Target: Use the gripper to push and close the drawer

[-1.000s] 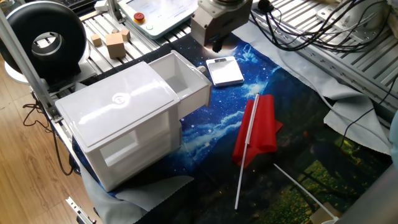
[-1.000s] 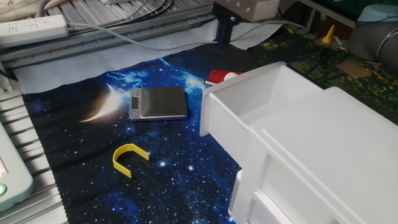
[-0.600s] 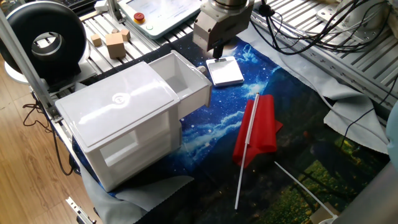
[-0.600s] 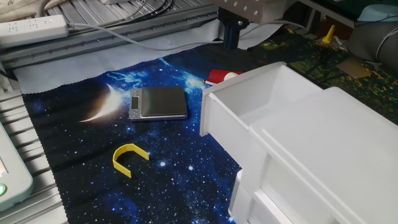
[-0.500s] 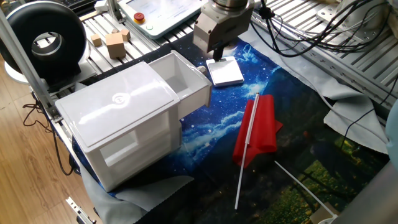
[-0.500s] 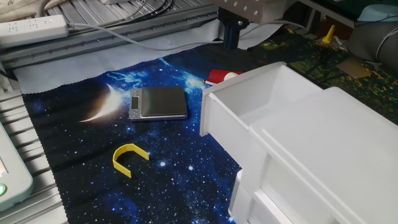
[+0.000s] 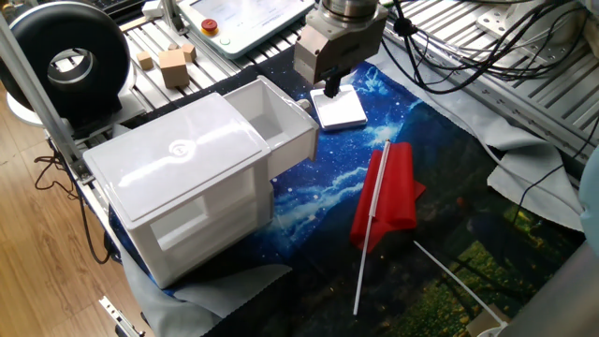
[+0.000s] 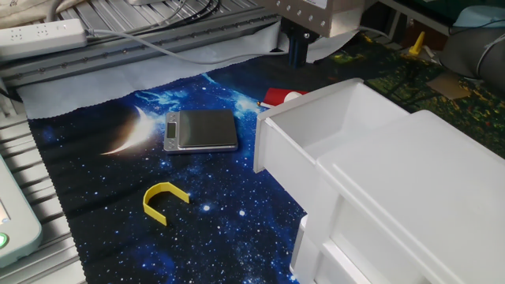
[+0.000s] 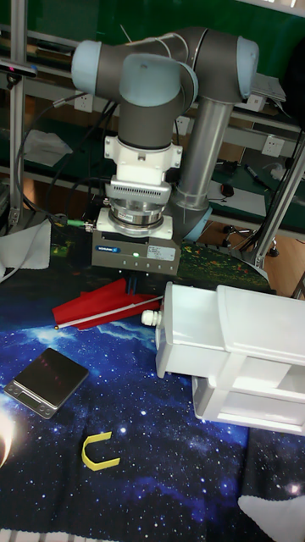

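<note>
The white drawer (image 7: 278, 124) stands pulled well out of its cabinet (image 7: 178, 173), and its tray looks empty. My gripper (image 7: 331, 90) hangs above the mat just beyond the drawer's flat front, apart from it. Its dark jaws show as one narrow block, so they are together with nothing between them. In the other fixed view the gripper (image 8: 297, 52) comes down from the top edge behind the drawer (image 8: 316, 138). The tall fixed view shows the gripper (image 9: 141, 283) left of and behind the drawer's front (image 9: 181, 332).
A small silver scale (image 8: 201, 130) lies on the starry mat, partly under the gripper in one fixed view. A folded red piece (image 7: 388, 192) with a white rod across it lies to the right. A yellow C-shaped clip (image 8: 164, 199) lies near the scale. Black cables trail behind the arm.
The gripper has come lower and shifted a little to the right, closer to the drawer's front. The drawer has not moved.
</note>
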Robot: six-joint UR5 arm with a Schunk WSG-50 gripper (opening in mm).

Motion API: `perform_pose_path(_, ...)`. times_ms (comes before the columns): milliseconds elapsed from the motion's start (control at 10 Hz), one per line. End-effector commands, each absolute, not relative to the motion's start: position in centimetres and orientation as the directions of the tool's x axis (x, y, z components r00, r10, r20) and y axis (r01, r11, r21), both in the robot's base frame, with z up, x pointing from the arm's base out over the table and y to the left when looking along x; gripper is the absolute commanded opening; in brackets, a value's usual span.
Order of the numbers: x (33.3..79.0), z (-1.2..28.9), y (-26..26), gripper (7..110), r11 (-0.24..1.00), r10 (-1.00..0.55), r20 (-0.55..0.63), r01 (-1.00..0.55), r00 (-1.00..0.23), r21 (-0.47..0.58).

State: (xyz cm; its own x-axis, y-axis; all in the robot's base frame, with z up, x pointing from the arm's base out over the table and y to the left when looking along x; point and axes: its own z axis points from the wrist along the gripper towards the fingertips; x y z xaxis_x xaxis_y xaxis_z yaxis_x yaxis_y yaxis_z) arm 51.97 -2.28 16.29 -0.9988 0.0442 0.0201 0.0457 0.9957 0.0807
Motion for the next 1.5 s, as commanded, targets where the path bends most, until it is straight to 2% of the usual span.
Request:
perform_pose_path(0, 52.1, 15.7, -2.0, 7, 0.995, 0.061, 0.014, 0.062, -0.998, 0.078)
perform_pose_path(200, 52.5, 15.3, -2.6, 7, 0.998, 0.058, -0.009, 0.057, -0.998, 0.037)
perform_pose_path(800, 52.1, 13.7, -0.8, 7, 0.996, 0.082, -0.002, 0.082, -0.997, 0.017)
perform_pose_path(1400, 52.0, 14.3, 0.7, 7, 0.994, 0.113, 0.02, 0.113, -0.993, 0.005)
